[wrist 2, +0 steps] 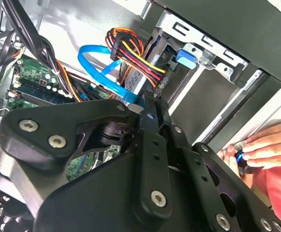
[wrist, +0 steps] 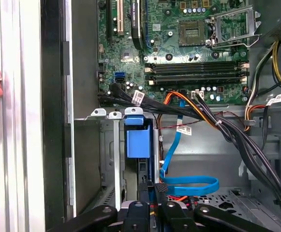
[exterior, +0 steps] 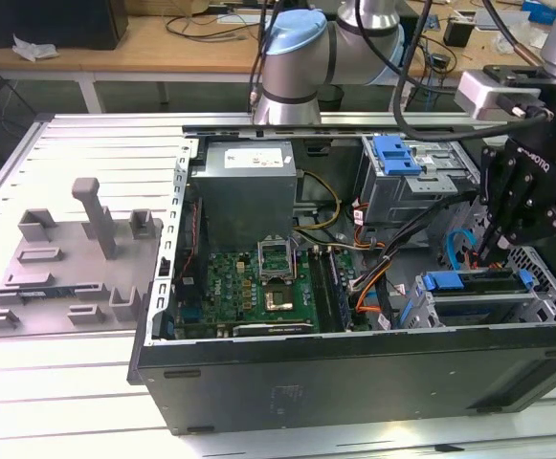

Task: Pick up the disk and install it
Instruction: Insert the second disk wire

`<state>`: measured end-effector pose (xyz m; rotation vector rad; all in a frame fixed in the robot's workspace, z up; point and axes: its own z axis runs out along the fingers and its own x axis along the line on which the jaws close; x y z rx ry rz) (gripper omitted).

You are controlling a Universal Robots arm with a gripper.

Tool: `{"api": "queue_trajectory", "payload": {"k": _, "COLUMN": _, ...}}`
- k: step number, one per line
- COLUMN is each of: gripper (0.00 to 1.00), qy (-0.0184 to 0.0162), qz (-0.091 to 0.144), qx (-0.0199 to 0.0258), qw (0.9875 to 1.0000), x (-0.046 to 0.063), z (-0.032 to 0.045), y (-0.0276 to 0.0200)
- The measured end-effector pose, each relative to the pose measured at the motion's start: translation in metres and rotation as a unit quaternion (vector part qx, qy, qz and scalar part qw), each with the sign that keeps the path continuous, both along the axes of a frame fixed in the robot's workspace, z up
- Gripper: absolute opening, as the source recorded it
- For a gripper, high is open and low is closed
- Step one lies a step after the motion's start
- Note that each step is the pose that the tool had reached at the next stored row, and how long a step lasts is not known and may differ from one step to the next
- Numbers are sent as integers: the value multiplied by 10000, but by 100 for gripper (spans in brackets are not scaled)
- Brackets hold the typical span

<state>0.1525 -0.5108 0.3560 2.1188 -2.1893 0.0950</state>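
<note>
The disk (exterior: 471,283), silver in a bright blue carrier, lies in the lower drive bay at the exterior view's right of the open computer case (exterior: 354,368). In the first wrist view its blue carrier (wrist: 137,140) sits in the bay slot. My gripper (exterior: 488,251) hangs just above the disk's cable end. In both wrist views the black fingertips (wrist: 153,186) (wrist 2: 151,108) stand close together with nothing visible between them. I cannot tell whether they touch the disk.
A blue data cable (wrist: 188,184) and bundled power wires (wrist 2: 133,53) crowd the bay. A blue bracket tops the grey drive cage (exterior: 397,153). A person's hand (wrist 2: 263,147) rests outside the case wall. A grey fixture (exterior: 72,258) lies at the exterior view's left.
</note>
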Motion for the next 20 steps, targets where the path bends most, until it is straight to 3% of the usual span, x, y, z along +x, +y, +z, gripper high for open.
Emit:
{"api": "queue_trajectory", "payload": {"k": 5, "gripper": 16, "qy": 0, "qz": -7, "qx": 168, "qw": 9999, "x": 0, "z": -1, "y": -58}}
{"api": "queue_trajectory", "payload": {"k": 7, "gripper": 16, "qy": 0, "qz": -7, "qx": 282, "qw": 9996, "x": 0, "z": 0, "y": -96}}
{"api": "queue_trajectory", "payload": {"k": 8, "gripper": 16, "qy": 0, "qz": -7, "qx": 301, "qw": 9995, "x": 1, "z": 0, "y": -110}}
{"api": "queue_trajectory", "payload": {"k": 12, "gripper": 16, "qy": 0, "qz": -7, "qx": 322, "qw": 9995, "x": 0, "z": 0, "y": -137}}
{"api": "queue_trajectory", "payload": {"k": 20, "gripper": 16, "qy": 0, "qz": -7, "qx": 324, "qw": 9995, "x": 1, "z": 0, "y": -141}}
